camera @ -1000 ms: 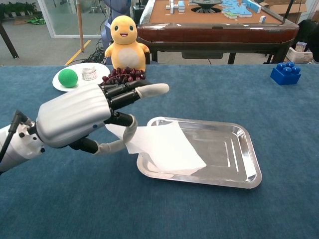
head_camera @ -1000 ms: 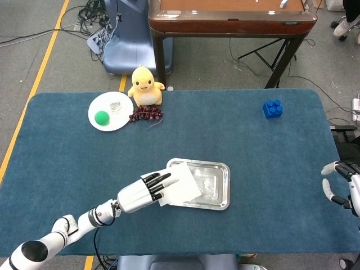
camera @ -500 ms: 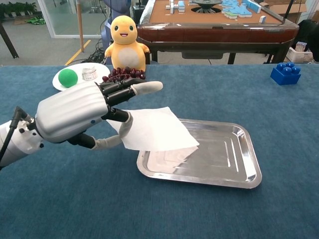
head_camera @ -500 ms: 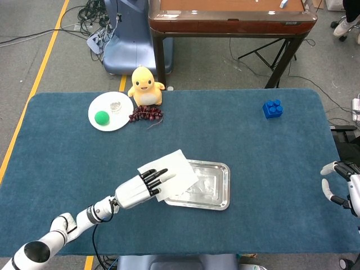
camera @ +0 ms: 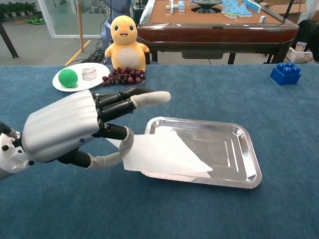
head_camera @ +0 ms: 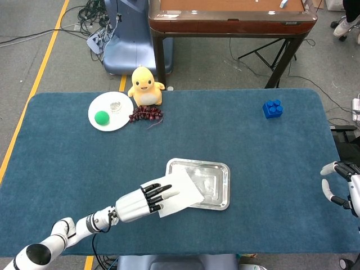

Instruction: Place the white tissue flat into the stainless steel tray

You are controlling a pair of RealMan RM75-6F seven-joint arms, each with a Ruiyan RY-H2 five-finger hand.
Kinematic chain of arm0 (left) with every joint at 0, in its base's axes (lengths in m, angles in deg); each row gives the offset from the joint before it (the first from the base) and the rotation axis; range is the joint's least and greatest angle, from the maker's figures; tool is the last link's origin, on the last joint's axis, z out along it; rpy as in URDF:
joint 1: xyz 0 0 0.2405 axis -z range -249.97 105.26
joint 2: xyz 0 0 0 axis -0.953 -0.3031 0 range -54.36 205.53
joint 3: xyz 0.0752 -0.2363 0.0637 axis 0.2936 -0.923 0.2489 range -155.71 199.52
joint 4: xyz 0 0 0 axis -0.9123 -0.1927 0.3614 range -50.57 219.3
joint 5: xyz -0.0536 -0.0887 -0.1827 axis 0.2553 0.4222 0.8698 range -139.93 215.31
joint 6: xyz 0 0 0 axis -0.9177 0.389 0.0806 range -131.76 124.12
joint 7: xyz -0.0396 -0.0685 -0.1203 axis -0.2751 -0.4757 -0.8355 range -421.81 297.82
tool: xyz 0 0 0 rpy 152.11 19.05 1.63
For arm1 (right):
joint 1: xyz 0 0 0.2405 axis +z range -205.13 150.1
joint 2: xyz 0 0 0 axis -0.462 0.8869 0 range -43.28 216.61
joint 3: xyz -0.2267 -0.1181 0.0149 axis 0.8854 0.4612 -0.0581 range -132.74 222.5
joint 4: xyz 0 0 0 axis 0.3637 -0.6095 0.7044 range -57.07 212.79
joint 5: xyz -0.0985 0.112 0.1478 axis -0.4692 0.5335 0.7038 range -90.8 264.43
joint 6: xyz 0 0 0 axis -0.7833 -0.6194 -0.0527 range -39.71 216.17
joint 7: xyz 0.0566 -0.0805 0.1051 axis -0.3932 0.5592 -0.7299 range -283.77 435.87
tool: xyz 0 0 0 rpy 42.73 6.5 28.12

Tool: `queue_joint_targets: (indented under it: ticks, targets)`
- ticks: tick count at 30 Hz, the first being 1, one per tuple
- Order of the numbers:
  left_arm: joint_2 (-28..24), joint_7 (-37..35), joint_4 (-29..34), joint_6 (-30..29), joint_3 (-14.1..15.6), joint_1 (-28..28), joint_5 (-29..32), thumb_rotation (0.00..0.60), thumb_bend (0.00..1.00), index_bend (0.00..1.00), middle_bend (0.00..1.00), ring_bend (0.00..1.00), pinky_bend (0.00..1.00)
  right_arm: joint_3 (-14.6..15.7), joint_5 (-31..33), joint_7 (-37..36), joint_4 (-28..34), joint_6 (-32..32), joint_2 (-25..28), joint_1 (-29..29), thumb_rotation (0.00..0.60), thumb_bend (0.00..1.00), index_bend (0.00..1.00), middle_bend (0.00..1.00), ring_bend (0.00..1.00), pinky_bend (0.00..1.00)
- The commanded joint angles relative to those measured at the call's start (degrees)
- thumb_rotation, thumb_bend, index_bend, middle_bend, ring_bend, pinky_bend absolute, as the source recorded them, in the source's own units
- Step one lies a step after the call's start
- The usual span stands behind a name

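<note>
Chest view first: my left hand [camera: 75, 132] has the white tissue [camera: 162, 155] caught by its near-left corner between the thumb and the bent index finger, with the other fingers stretched out straight above the sheet. Head view agrees: left hand [head_camera: 145, 201] sits just off the near-left corner of the stainless steel tray [head_camera: 220, 185], and the tissue [head_camera: 181, 192] fans out from it.

Status of the placement, as I judge it: partly done. The far part of the sheet lies over the tray floor [camera: 239, 154], but the near-left portion drapes across the rim and hangs outside, toward my hand. It looks fairly smooth, not crumpled, though the held corner is lifted off the cloth.

Left to do: carry the held corner further in over the tray so no edge overhangs, let go, and check the sheet lies flat within the rim.

Right hand [head_camera: 337, 183] shows only at the table's right edge, fingers loosely curled, holding nothing, well apart from the work.
</note>
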Motion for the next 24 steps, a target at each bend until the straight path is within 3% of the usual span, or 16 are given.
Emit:
queue_joint_targets:
  ticks: [1,24]
  targets:
    - [0.0,-0.2,0.0,-0.1,0.1,0.1,0.0,0.6,0.43,0.61,0.03,0.0,0.3,0.2,-0.4,0.0,0.1,-0.3,0.2,-0.1,0.6,0.46,0.48,0.42,0.27,0.37]
    - [2.6,-3.5,-8.4,0.6,1.3,2.9,-0.2,0.6,0.43,0.57,0.03,0.01,0.38,0.0,-0.3,-0.6,0.1,-1.7,0.4,-0.8,0.6,0.46,0.48,0.42,0.27,0.37]
